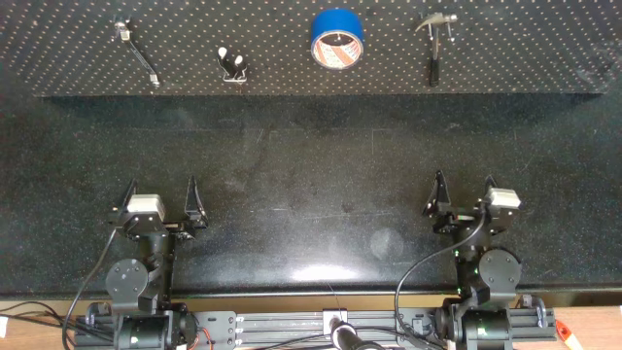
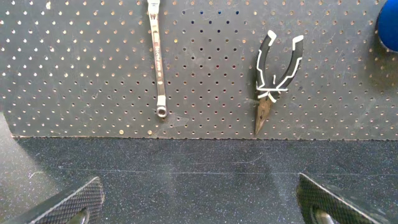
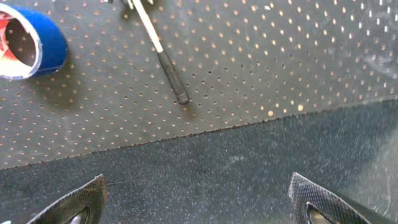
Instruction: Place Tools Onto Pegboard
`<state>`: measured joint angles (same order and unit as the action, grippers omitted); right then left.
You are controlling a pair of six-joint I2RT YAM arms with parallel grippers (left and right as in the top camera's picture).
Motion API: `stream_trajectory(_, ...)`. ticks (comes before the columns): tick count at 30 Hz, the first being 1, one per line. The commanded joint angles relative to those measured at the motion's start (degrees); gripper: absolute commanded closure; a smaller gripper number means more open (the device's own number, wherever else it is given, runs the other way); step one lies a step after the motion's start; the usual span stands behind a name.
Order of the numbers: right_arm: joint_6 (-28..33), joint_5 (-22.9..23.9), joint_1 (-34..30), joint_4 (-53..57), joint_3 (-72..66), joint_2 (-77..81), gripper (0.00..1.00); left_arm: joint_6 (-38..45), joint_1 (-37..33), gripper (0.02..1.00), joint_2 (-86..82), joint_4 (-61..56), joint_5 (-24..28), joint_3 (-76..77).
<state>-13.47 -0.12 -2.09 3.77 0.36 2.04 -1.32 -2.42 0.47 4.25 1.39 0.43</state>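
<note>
Blue tape [image 1: 336, 26], hammer [image 1: 434, 44], wrench [image 1: 138, 53] and pliers [image 1: 232, 66] are hung on pegboard [image 1: 525, 58] up top; left gripper [image 1: 161, 187] and right gripper [image 1: 465, 181] are held open below.

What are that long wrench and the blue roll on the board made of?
The wrench looks like bare polished steel: silvery, with bright glints. The blue roll seems to be tape: a smooth blue outer wrap, probably plastic film.

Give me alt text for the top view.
A wrench, pliers, a blue tape roll and a hammer hang on the black pegboard. Below, the left gripper and right gripper sit open over the dark table, empty.
</note>
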Motion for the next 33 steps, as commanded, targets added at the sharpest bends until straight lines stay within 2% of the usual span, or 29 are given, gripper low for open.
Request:
stream_trajectory(1, 8.26, -0.7, 1.18, 0.52, -0.13, -0.92, 0.047, 0.76, 0.24, 0.023, -0.28, 0.35, 0.42, -0.11)
stream_trajectory(5, 12.0, -0.74, 2.05, 0.52, -0.13, -1.57, 0.047, 0.76, 0.24, 0.023, -0.28, 0.35, 0.42, -0.11)
stream_trajectory(10, 12.33, -0.37, 6.1, 0.5, -0.13, -2.01, 0.047, 0.76, 0.24, 0.025, -0.28, 0.37, 0.42, -0.11)
stream_trajectory(33, 12.28, -0.46, 5.77, 0.46, -0.13, -1.99, 0.047, 0.76, 0.24, 0.023, -0.26, 0.35, 0.42, -0.11)
